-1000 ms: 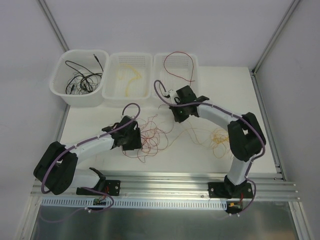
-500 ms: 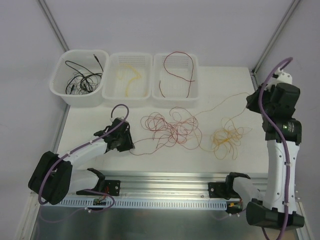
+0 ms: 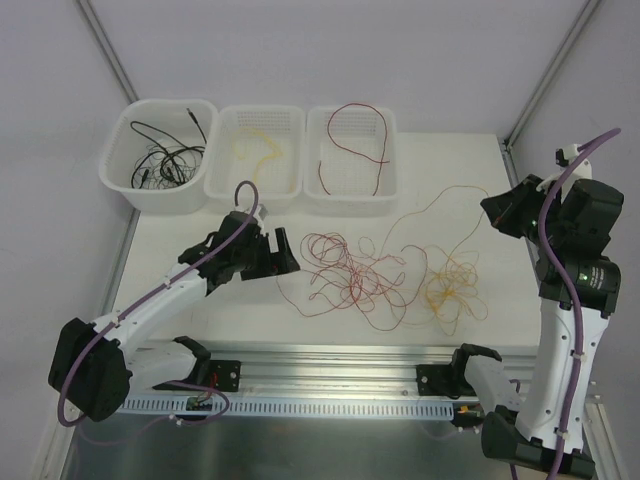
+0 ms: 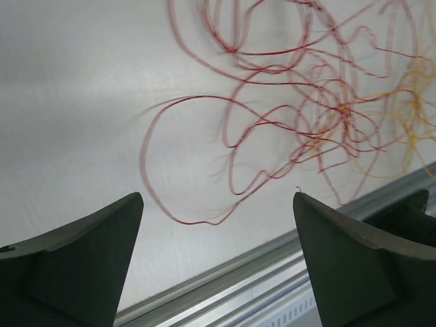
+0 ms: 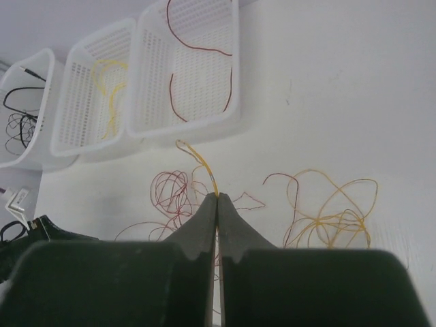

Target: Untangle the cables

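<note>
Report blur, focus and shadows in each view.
Top external: even light, sharp, the red cables cast hardly any shadow. Left wrist: red cables smeared toward the top, soft shadows beside them. Right wrist: pincer fingers pinching a yellow cable, close and soft-edged, baskets sharper.

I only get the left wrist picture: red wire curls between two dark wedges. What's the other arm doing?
Observer: Its right tool is shut partway along a yellow wire that trails to a yellow tangle on the table.
Operator: Anything sorted already?
Observer: A red wire lies in the right basket of three at the back.
Operator: And the others?
Observer: The middle basket holds yellow strands, the left basket black cables.
</note>
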Robot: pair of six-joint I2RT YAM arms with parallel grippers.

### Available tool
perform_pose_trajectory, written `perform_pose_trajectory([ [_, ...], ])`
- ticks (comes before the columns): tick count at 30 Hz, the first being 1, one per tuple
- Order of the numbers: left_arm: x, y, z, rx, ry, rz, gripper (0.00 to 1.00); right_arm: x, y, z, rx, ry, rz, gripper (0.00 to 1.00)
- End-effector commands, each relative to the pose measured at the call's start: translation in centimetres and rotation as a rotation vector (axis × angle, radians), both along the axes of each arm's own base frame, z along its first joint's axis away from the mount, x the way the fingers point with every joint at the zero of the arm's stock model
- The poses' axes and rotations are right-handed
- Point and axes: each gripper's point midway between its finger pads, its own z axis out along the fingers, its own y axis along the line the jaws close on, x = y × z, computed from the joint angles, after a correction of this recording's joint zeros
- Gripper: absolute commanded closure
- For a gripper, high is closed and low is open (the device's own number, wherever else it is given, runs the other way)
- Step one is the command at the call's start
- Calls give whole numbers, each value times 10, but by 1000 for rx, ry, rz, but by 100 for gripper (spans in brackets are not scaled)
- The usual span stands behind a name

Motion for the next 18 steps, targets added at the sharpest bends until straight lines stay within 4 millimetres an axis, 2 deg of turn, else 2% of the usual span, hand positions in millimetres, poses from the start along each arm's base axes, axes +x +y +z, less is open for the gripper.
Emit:
perform_pose_trajectory([
  [1,7,-46,55,-99,-109,-162,3,-10,19,1,49,4,99,99],
  [4,3,-81,58,-72,-134,-303,1,-11,21,-2,51,9,109,99],
  [6,13,-108,58,-41,-147,-376,1,-14,22,-2,48,7,114,99],
  [7,13,-109,58,-34,-155,-380,1,-14,22,-2,48,7,114,99],
  [9,24,-121,48,-21,-120,-370,1,-16,25,-2,55,6,125,100],
  [13,39,-142,32,-56,-1,-252,4,-18,27,-7,64,11,131,99],
  [14,42,-145,21,-37,21,-225,6,-19,26,-7,59,9,128,99],
  [16,47,-150,14,-33,47,-169,8,-21,26,-8,54,8,127,99],
  [18,49,-152,-1,4,64,-126,12,-22,26,-9,50,8,127,100],
])
